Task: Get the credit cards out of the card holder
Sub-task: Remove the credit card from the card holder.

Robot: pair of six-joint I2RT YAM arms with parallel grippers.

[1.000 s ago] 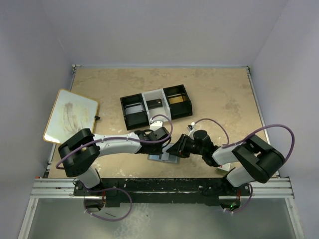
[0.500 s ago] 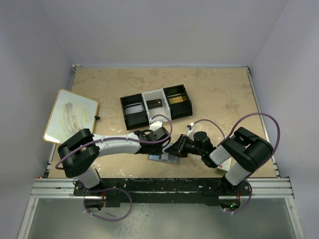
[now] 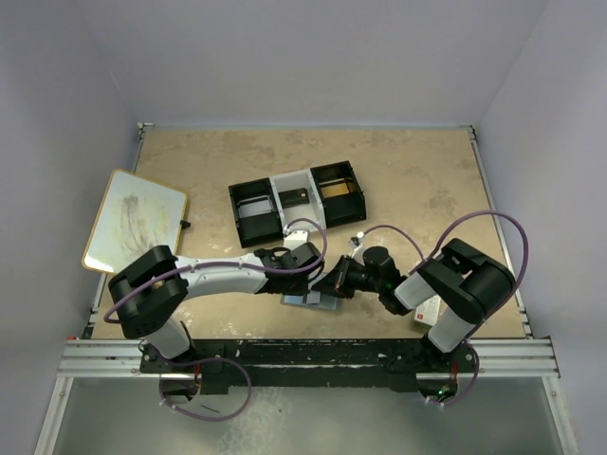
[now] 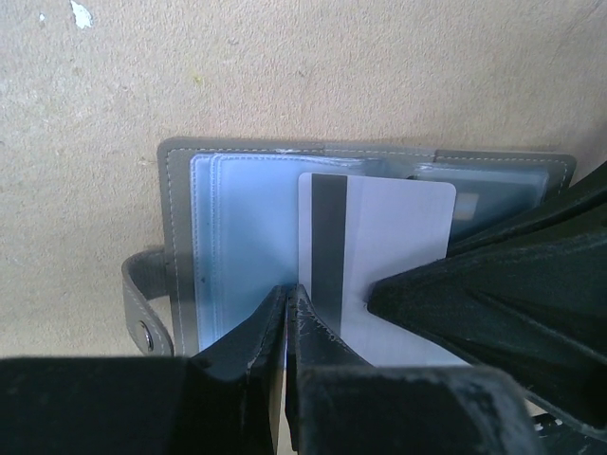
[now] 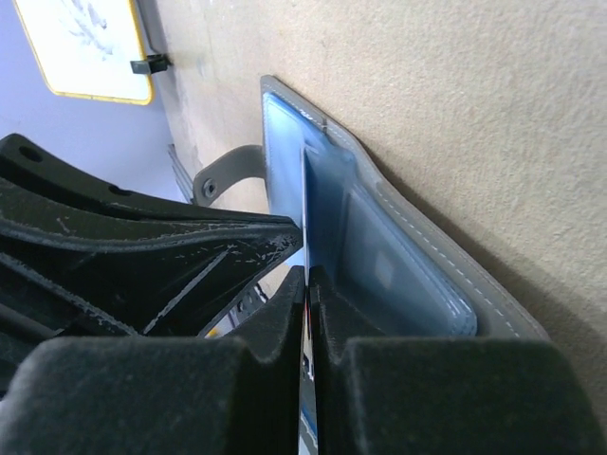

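The card holder [image 4: 180,237] lies open on the tabletop [image 4: 285,76] at the near middle, the clenched left tool [image 4: 287,313] over its fold, while the right tool [image 5: 308,284] pinches the partly drawn white card [image 4: 379,237] by its thin edge, so it may slip or drag the holder.

You have a card [image 4: 398,246] sticking from the card holder [image 4: 237,218], between left gripper [image 4: 287,299] and right gripper [image 5: 305,284], tray [image 3: 281,207] behind.

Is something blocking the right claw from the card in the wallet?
Nothing visible is. The right gripper pinches the card, which sticks out of the open card holder. The left gripper, shut, sits beside the card, not between.
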